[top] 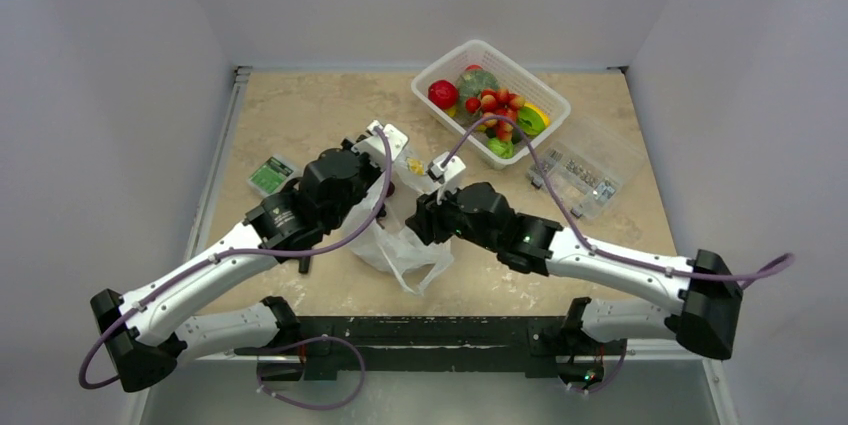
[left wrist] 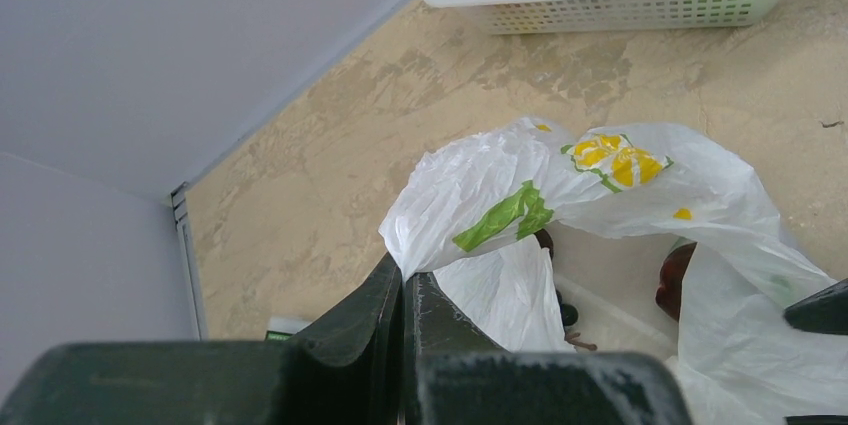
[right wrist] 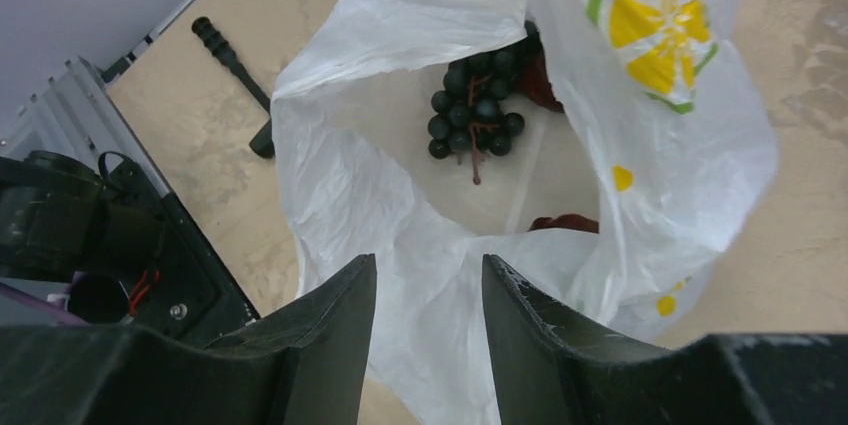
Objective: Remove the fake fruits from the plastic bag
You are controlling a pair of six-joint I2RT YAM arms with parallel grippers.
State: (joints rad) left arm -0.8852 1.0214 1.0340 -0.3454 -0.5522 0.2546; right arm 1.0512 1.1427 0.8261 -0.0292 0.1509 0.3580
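Right wrist view looks into the plastic bag (right wrist: pixel 400 235), open-mouthed on the worktop (right wrist: pixel 795 275), with a dark grape bunch (right wrist: pixel 475 110) and a dark red fruit (right wrist: pixel 565 223) lying inside. The right claw (right wrist: pixel 428 275) stands half spread over the near rim; the left claw (left wrist: pixel 405 283), pressed together, pinches the bag's edge. The right should reach past the film to the grapes before closing, or it grabs only plastic.

In the top view the two arms (top: pixel 330 190) are covering much of the bag (top: pixel 405 250). The left wrist view's top edge is cutting off the basket (left wrist: pixel 620 7). Bag folds are hiding most of a dark red fruit (left wrist: pixel 676 280) and part of the grape bunch (right wrist: pixel 475 110).
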